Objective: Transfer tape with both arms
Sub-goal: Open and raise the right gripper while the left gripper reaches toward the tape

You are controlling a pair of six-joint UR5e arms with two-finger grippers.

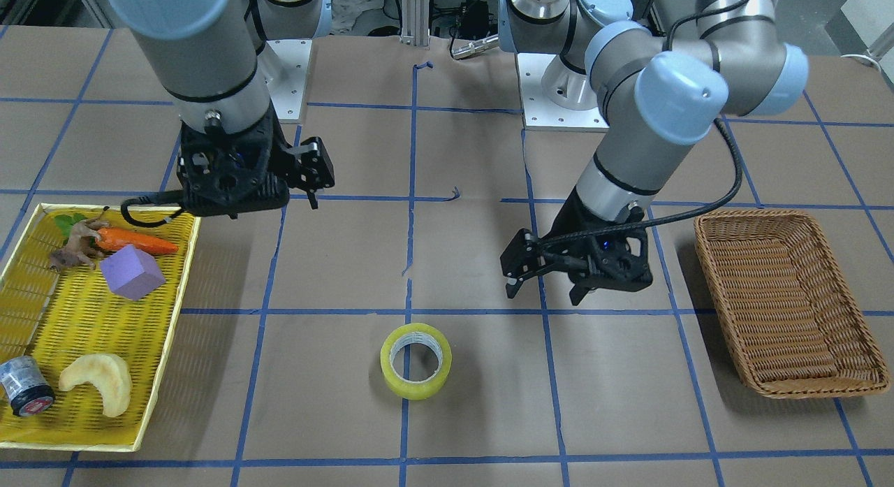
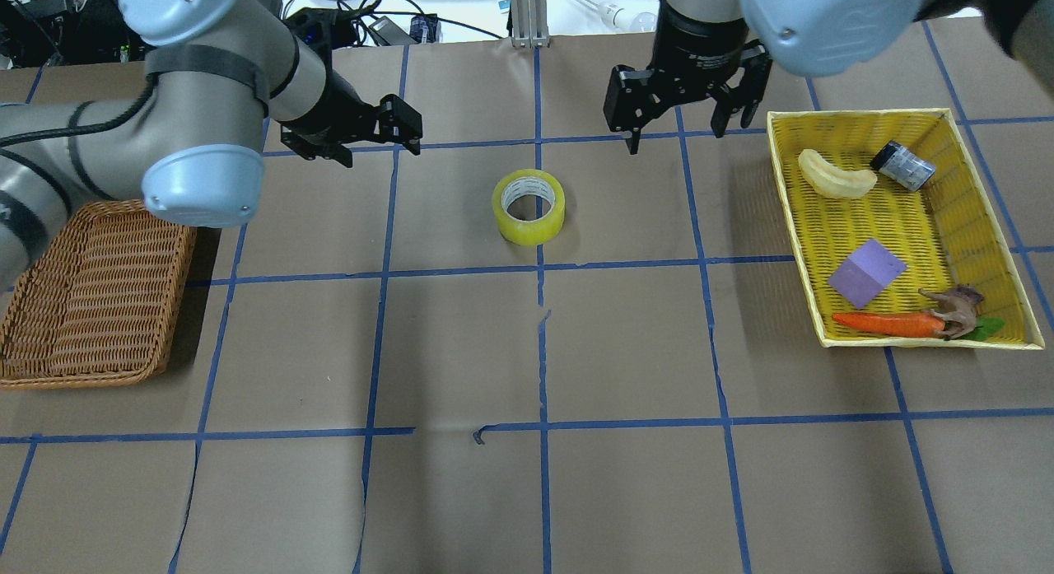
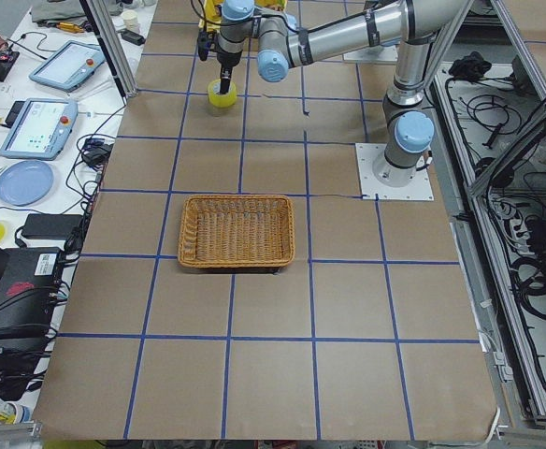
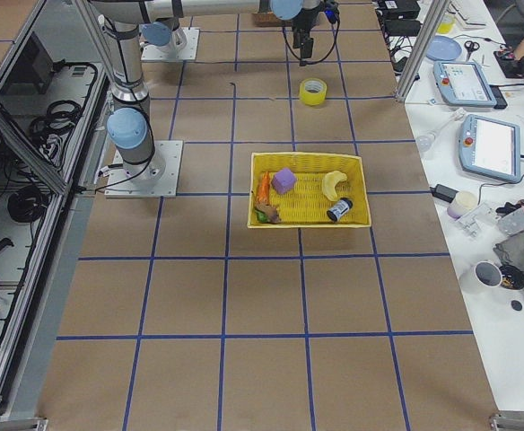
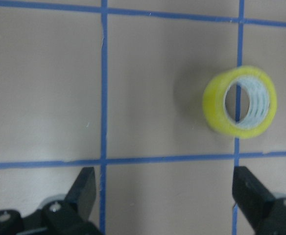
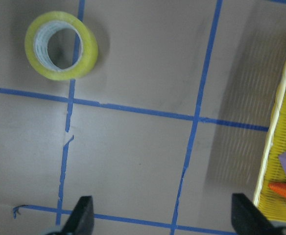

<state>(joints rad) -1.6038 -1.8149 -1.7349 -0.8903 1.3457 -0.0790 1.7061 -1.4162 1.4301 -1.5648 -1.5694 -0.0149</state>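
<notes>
The yellow tape (image 1: 419, 386) lies flat on the brown table, hole up, on a blue grid line near the middle; it also shows in the overhead view (image 2: 527, 229). My left gripper (image 2: 375, 142) is open and empty, hovering to the tape's left in the overhead view, and in the front view (image 1: 545, 293) it hangs above the table. Its wrist view shows the tape (image 5: 214, 105) ahead and to the right of the open fingers (image 5: 84, 191). My right gripper (image 2: 675, 129) is open and empty, on the tape's other side. Its wrist view shows the tape (image 6: 86, 54) at top left.
A brown wicker basket (image 2: 90, 294) stands on the left arm's side. A yellow mesh tray (image 2: 796, 228) on the right arm's side holds a carrot, a purple block, a piece of ginger root, a pale curved piece and a small can.
</notes>
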